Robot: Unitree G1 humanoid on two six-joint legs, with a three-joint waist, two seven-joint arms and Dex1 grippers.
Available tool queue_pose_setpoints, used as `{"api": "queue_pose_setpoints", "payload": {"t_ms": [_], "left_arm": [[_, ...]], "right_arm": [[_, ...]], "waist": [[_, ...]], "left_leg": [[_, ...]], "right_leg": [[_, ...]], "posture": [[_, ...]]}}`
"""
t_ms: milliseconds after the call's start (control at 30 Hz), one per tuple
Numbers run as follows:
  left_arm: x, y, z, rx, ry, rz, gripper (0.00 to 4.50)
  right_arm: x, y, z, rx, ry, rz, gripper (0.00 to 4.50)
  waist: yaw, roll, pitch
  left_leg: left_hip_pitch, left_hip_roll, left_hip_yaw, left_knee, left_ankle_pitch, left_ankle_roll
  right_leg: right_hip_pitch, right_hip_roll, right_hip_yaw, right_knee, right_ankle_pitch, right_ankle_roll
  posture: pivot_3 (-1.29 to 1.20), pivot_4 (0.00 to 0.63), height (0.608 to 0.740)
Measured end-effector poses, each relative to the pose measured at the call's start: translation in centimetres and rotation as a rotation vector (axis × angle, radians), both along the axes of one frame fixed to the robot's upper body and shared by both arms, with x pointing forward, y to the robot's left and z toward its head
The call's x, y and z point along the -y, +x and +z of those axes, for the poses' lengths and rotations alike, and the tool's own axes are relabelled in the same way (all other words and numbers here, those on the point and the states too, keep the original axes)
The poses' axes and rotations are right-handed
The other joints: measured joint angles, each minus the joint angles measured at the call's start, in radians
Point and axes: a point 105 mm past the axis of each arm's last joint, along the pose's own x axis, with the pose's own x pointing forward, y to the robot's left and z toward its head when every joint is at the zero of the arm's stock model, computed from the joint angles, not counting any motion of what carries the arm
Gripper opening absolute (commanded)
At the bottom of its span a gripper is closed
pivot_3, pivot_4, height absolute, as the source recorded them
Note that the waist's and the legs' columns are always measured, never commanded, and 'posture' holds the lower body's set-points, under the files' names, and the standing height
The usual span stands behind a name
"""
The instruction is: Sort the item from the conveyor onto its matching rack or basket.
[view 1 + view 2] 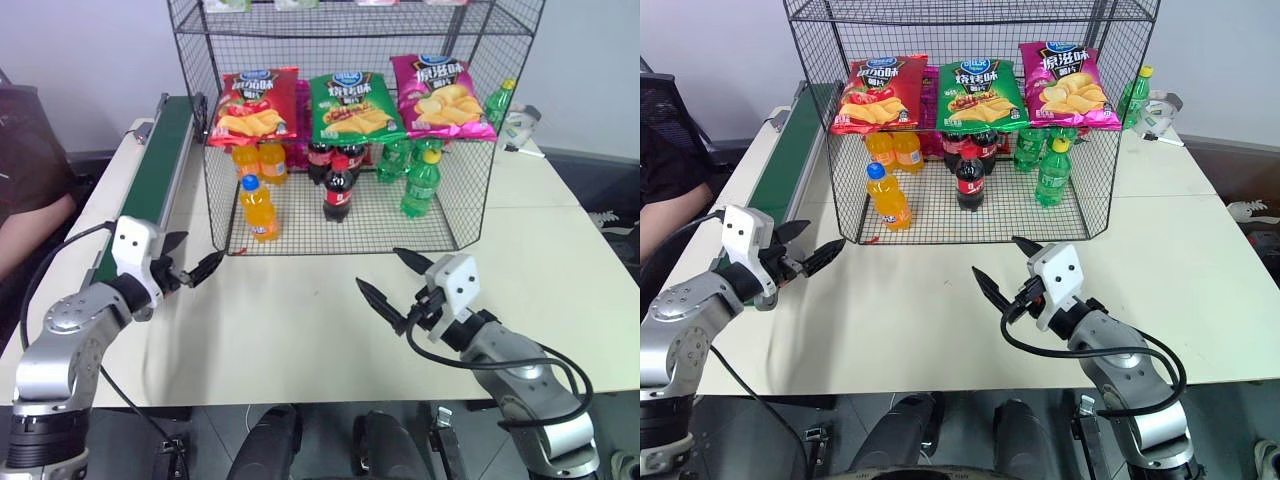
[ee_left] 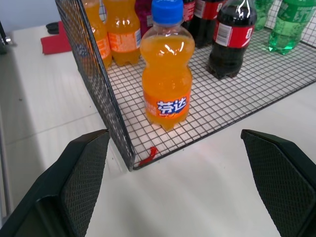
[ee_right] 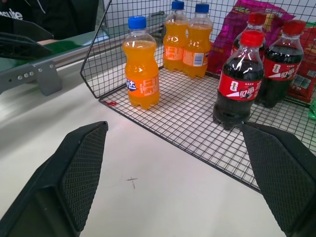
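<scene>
Nearest the robot, both arms are hovering over the plain cream counter (image 1: 300,340) with nothing in them. The left pincer (image 1: 190,268) is sitting with its two black, cross-hatched fingers spread wide, and the right pincer (image 1: 392,282) is spread wide and empty too. Looks like they're both parked clear of the cage, probably because the placing bit is done.

Just past them, the small clear plastic bottle of orange soda with the blue cap and orange label (image 1: 258,208) is standing upright on the grid floor of the big black wire-mesh rack (image 1: 455,215), right at the front left corner, in line with two more orange bottles (image 1: 259,160) behind it. So it's sitting with its own kind, next to the dark cola bottles (image 1: 338,190) and green bottles (image 1: 420,182).

Glossy chip bags (image 1: 350,108) are hanging across the front above. Further left, the long dark-green conveyor belt with grey rails (image 1: 160,150) is running away from the robot.
</scene>
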Motion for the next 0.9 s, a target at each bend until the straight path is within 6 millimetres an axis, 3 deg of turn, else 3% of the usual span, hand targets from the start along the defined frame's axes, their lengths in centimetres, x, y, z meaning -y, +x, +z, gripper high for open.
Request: {"api": "queue_pose_setpoints", "payload": {"t_ms": [900], "left_arm": [[-0.48,-0.02,-0.13,0.011,-0.009,0.043,4.45]], "right_arm": [[-0.70,0.16,0.30,-0.008,0.022,0.025,4.50]], "waist": [[0.000,0.000,0.000]], "left_leg": [[0.000,0.000,0.000,0.000,0.000,0.000]], "right_leg": [[0.000,0.000,0.000,0.000,0.000,0.000]], "posture": [[0.00,0.150,0.740]]}}
